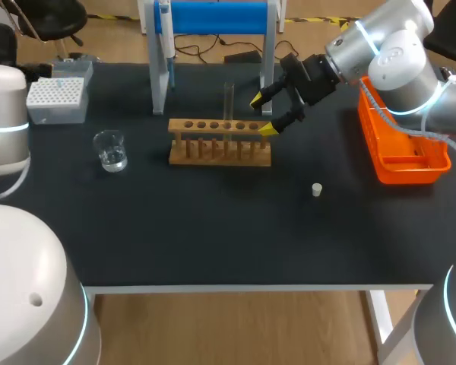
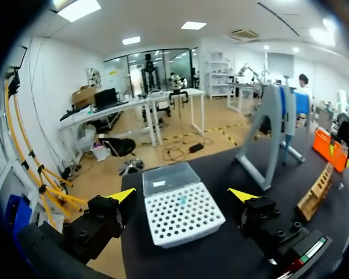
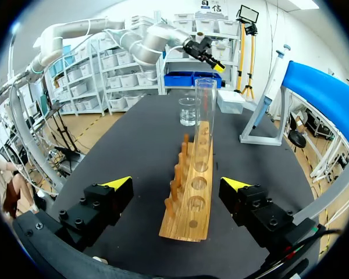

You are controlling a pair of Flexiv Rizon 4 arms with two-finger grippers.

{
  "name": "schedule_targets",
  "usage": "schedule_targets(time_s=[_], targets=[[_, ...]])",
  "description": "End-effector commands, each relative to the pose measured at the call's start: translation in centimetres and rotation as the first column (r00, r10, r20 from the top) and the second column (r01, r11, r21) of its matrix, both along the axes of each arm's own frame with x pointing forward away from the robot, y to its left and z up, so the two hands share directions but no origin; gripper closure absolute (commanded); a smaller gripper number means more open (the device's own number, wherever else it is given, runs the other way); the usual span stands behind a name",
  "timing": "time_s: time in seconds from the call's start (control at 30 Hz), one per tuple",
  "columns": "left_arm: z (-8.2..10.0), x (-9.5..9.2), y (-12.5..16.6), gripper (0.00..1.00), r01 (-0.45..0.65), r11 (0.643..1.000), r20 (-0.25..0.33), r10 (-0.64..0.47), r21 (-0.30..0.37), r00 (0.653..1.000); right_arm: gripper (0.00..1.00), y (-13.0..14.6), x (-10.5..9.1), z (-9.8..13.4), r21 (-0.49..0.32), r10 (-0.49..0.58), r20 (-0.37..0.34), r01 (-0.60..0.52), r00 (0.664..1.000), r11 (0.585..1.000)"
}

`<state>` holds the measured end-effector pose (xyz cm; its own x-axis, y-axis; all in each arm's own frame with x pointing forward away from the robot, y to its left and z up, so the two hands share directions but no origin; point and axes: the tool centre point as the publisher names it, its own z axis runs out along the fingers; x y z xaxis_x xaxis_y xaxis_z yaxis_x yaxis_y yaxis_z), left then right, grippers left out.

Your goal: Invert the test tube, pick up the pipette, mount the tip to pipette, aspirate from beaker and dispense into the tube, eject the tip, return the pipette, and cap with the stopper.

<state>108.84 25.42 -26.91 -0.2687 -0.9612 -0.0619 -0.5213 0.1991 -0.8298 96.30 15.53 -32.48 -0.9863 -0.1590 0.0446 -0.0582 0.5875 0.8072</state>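
A clear glass test tube (image 1: 229, 103) is standing upright in one of the middle holes of the wooden rack (image 1: 220, 142), which is sitting near the table's centre. At nine o'clock from the rack, a small glass beaker (image 1: 110, 150) is holding a little clear liquid. At ten o'clock the white tip box (image 1: 58, 99) is sitting with its clear lid open. The pipette (image 1: 167, 53) is hanging on the blue stand (image 1: 216, 17) at eleven o'clock. The small white stopper (image 1: 317, 189) is sitting alone at four o'clock.
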Motion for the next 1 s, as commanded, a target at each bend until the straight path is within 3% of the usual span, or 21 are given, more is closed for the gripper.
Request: schedule_targets(time_s=[0.03, 0.33, 1.0], targets=[[-1.6, 2.1, -0.7, 0.0, -0.033, 0.999, -0.023, 0.033, 0.0, 0.999, 0.0, -0.1, 0.0, 0.1, -0.002, 0.001, -0.001, -0.001, 1.0, 1.0], [-4.2, 2.9, -1.6, 0.0, -0.074, 0.997, -0.086, 0.072, -0.019, 0.994, 0.0, -0.1, 0.0, 0.1, -0.002, 0.001, -0.001, -0.001, 1.0, 1.0], [-4.7, 2.8, -2.9, 0.0, -0.096, 0.995, -0.141, 0.095, 0.003, 0.985, 0.0, -0.1, 0.0, 0.1, -0.002, 0.001, -0.001, -0.001, 1.0, 1.0]])
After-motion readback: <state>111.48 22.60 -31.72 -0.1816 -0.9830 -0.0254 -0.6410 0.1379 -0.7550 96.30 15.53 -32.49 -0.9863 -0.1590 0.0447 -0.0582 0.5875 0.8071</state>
